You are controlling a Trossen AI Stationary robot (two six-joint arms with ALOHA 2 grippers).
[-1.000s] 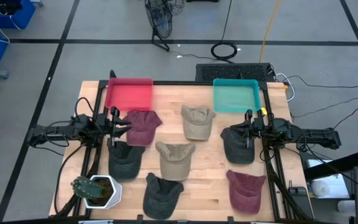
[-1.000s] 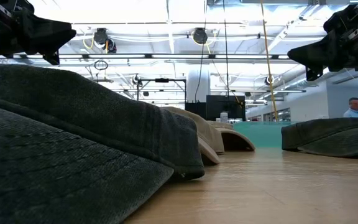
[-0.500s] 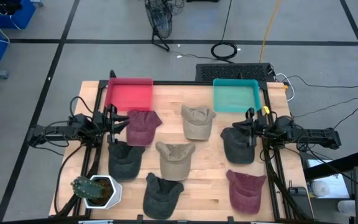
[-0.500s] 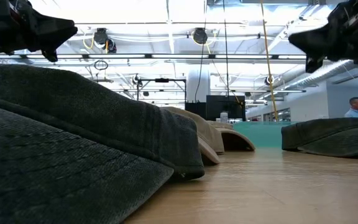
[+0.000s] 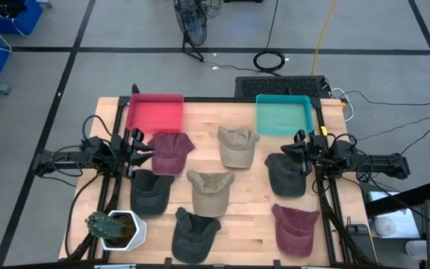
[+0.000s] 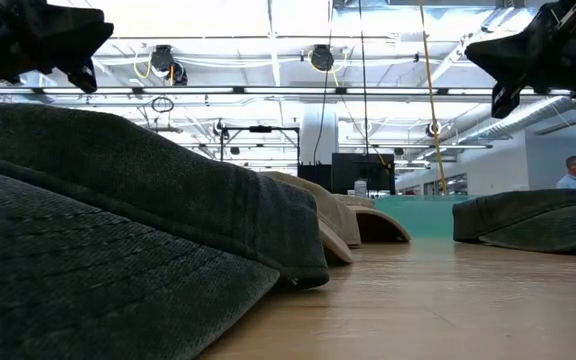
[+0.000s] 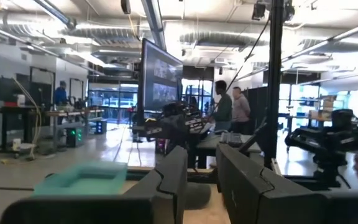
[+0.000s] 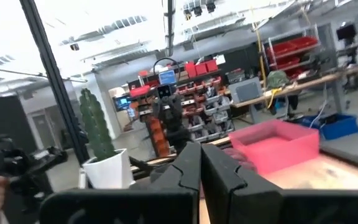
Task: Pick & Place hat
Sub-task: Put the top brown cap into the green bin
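Around seven hats (image 5: 210, 191) sit two bins (image 5: 155, 112) and a planter (image 5: 118, 229).

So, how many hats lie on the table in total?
7: a maroon hat by the red bin, tan hat, dark hat at right, dark hat at left, tan hat centre, dark hat in front, maroon hat front right. None seem hidden.

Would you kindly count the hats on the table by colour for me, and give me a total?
Maroon hats: 2
Tan hats: 2
Dark grey hats: 3
Total: 7 hats
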